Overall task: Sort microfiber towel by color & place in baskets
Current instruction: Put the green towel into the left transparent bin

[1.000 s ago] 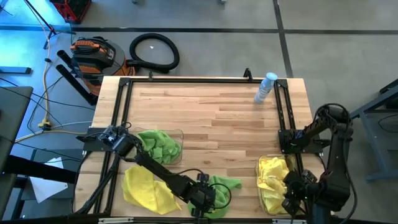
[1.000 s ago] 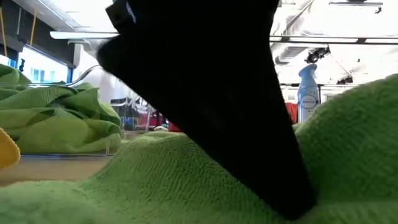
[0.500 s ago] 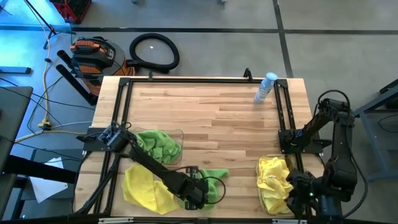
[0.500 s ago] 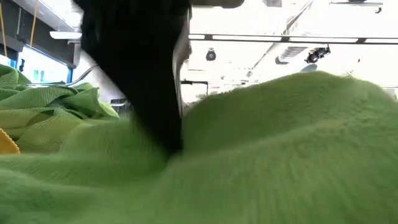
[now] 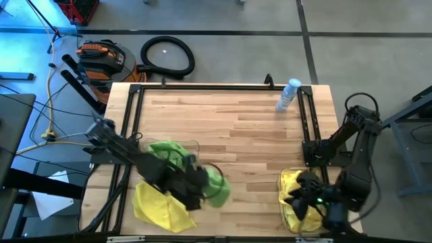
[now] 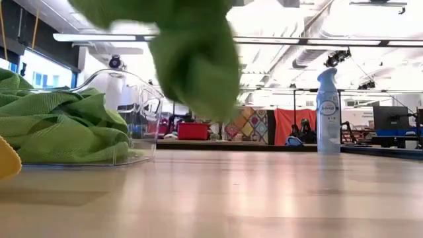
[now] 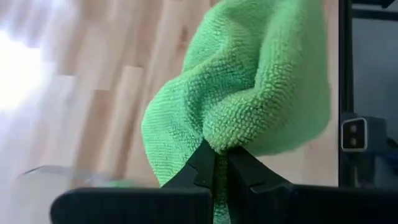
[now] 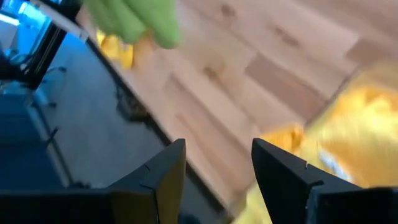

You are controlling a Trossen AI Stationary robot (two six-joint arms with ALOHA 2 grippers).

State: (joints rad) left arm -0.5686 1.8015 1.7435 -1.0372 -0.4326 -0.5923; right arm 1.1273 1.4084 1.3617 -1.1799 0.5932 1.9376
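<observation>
Near 7 o'clock on the desk (image 5: 229,121), left tool (image 7: 216,163) is pinched shut on 1 green towel (image 5: 214,185), which hangs clear of the wood, just beside the left basket (image 6: 142,109). That clear bin, at approx. 8 o'clock, holds a heap of green cloths (image 5: 172,156); exact count can't be told. 1 loose yellow towel (image 5: 158,206) lies flat by the front edge, touching nothing but the wood, w/ the left arm passing over it. Right basket (image 5: 285,202) at 5 o'clock holds crumpled yellow cloths (image 5: 297,192), number unclear. Right tool (image 8: 217,165) hovers over that bin, fingers partly open, nothing between them. Total: 2 baskets, 2 towels outside them. 1 spray bottle (image 5: 288,94) stands at 1 o'clock, well apart from everything. Black frame rails (image 5: 310,128) run along both sides of the desk.
</observation>
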